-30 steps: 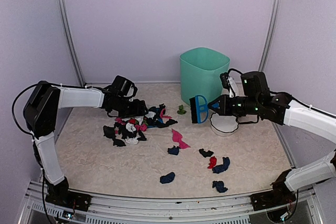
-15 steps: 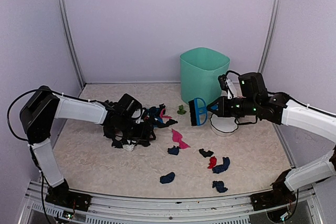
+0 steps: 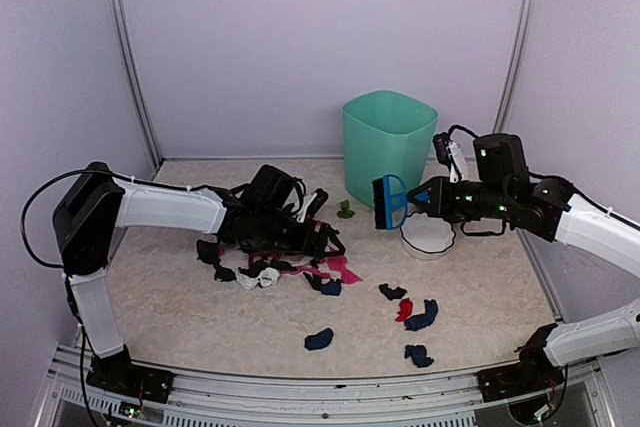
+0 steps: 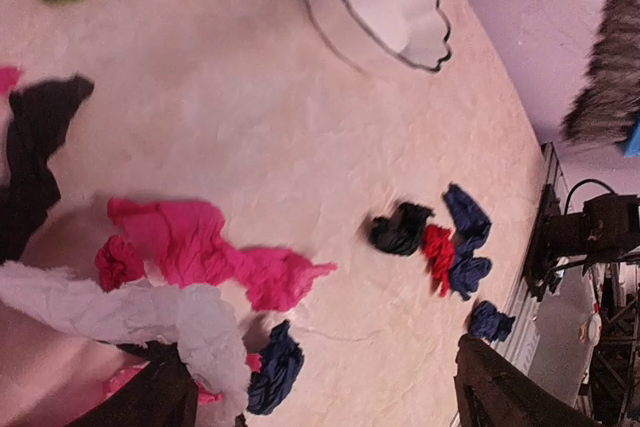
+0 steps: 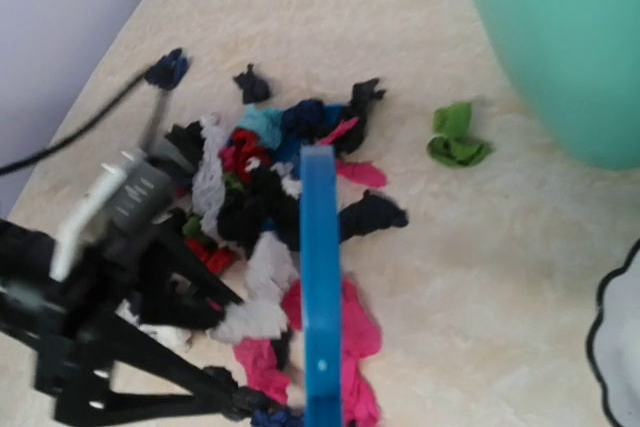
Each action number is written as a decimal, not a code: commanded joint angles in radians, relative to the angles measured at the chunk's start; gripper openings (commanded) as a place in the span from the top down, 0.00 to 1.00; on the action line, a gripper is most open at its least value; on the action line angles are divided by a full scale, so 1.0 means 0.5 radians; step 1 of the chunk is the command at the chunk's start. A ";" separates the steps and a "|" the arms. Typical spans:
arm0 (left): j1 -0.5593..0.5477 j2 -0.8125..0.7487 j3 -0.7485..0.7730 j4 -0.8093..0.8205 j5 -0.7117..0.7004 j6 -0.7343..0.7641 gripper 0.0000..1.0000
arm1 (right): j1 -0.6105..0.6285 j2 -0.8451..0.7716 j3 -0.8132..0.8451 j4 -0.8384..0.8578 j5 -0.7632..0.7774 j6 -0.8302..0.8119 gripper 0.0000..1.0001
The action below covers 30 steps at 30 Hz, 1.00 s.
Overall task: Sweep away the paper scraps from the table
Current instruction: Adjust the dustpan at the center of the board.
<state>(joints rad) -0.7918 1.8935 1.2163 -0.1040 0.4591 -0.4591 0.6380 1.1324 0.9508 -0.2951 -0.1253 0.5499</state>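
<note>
Centrally on the table (image 3: 200, 317), heaped paper scraps (image 3: 262, 269) are seen beneath and just beside the left gripper (image 3: 318, 237), jaws spread wide; others are scattered near right. A blue brush (image 3: 388, 203) is pinched by the right gripper (image 3: 418, 199).

I work in a lab test cell, not a home: plain lilac panel walls (image 3: 320, 37) and metal corner posts (image 3: 128, 57) box in my beige marbled table (image 3: 200, 317). My left arm's base (image 3: 118, 367) and right arm's base (image 3: 520, 379) stand at its metal front rim (image 3: 330, 389), with a bare black cable (image 3: 30, 217) looping off my shoulder.
</note>
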 commanded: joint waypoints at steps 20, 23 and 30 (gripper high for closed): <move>0.466 -0.587 0.079 -1.070 -0.741 0.739 0.11 | -0.019 0.108 0.112 -0.009 0.112 -0.030 1.00; 0.518 -0.542 0.067 -1.041 -0.671 0.867 0.14 | -0.021 0.113 0.104 -0.001 0.117 -0.036 1.00; 0.639 -0.265 0.266 -1.060 -0.751 0.958 0.39 | -0.019 0.158 0.129 0.010 0.088 -0.065 1.00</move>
<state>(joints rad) -0.4984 1.6863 1.2926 -0.6224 0.1078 -0.0406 0.6380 1.1942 0.9745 -0.3119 -0.0711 0.5373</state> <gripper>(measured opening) 0.634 0.046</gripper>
